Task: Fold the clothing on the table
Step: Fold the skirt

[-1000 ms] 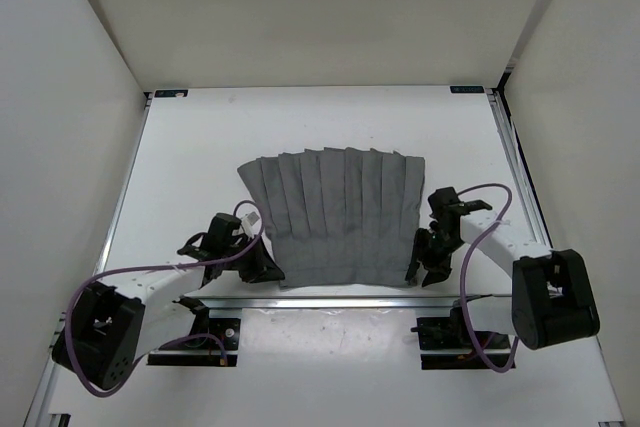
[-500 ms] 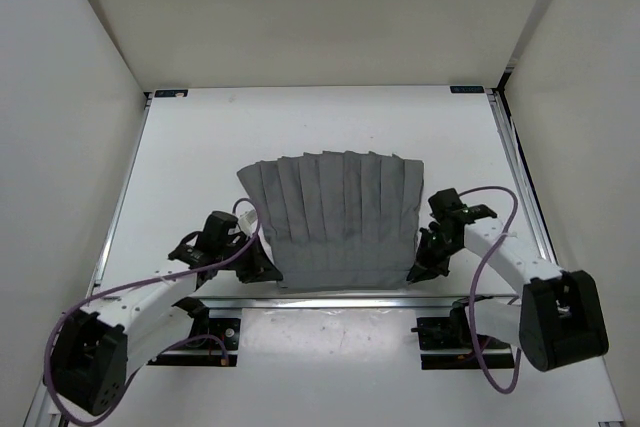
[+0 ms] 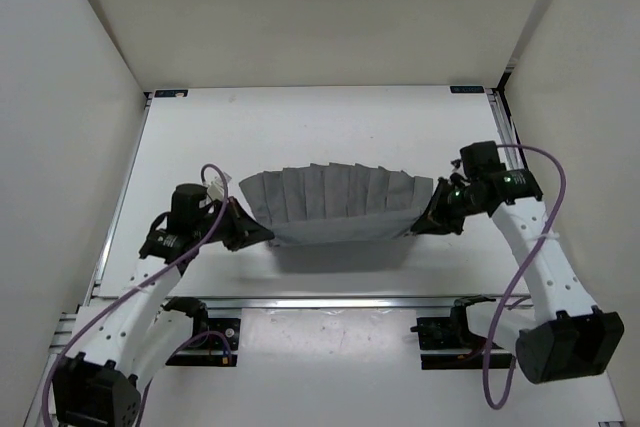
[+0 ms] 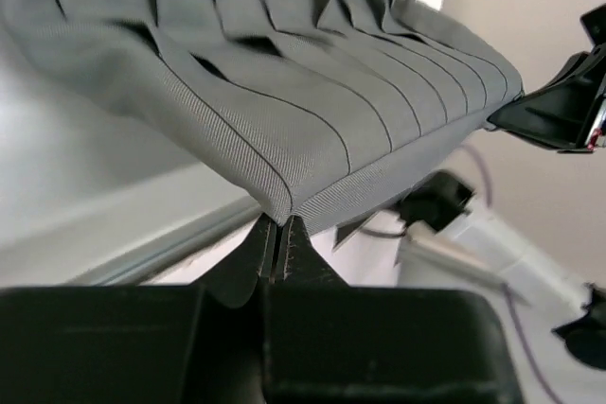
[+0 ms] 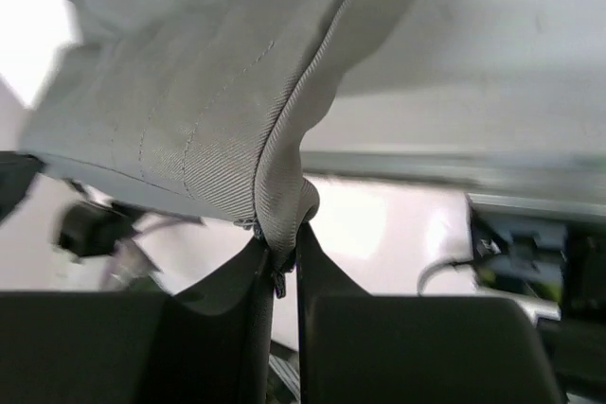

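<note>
White walls around a white table [image 3: 320,127] with silver side rails. Over the table's near half, the clothing [image 3: 335,202] held up by its two near corners, with a shadow on the table beneath and the far edge toward the table's middle; hard to tell whether resting there. Left gripper [image 3: 255,235] pinched tight on the left corner, right gripper [image 3: 425,225] nipped on the right corner, both sets of jaws narrow with only cloth between. Judged soft, light and limp: sags between the grips, keeps its pleats, unlikely to slip from a firm pinch, yet apt to bunch or fan under uneven pull. Best taken at corners or along a stitched edge, for the bite of doubled layers, both corners travelling together over the table. In the top view, the whole span and both arms, but not the bite itself. In the left wrist view, a thin fold of edge clamped at the tips. In the right wrist view, a thicker rolled seam in the jaws, perhaps with a zip.
</note>
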{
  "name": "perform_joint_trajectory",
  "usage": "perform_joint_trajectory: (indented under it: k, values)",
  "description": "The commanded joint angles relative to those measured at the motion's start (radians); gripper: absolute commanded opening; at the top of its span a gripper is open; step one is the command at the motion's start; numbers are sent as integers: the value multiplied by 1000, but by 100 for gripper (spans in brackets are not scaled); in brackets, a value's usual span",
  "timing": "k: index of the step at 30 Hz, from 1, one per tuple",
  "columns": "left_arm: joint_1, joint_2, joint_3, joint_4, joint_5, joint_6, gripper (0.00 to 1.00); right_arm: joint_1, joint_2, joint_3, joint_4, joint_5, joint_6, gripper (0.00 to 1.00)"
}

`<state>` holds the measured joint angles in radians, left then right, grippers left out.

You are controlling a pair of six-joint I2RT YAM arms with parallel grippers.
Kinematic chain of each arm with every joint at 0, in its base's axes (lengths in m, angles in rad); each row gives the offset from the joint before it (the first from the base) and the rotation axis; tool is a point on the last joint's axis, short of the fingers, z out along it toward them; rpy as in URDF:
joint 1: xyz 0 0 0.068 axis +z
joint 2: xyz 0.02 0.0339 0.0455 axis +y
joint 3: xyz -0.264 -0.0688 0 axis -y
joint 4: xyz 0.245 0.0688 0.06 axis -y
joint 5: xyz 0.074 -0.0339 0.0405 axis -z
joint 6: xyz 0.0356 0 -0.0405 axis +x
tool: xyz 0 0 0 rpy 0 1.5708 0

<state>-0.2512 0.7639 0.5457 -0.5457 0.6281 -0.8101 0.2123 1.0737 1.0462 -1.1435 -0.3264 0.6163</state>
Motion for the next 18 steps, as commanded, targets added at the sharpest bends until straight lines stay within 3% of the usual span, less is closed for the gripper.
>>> perform_joint_trajectory:
  k: [1, 4, 7, 12, 18]
  values:
    - [38, 99, 69, 94, -85, -61, 0, -111, 87, 75, 71, -9, -55, 0]
    - [39, 231, 94, 237, -132, -126, 0, -143, 185, 72, 278, -55, -30, 0]
    - [6, 391, 175, 257, -212, -83, 0, -122, 305, 93, 407, -37, -17, 0]
    - [6, 609, 287, 294, -292, -46, 0, -113, 449, 140, 528, -16, 13, 0]
    - [49, 730, 344, 314, -350, -28, 0, -134, 551, 170, 675, -17, 25, 0]
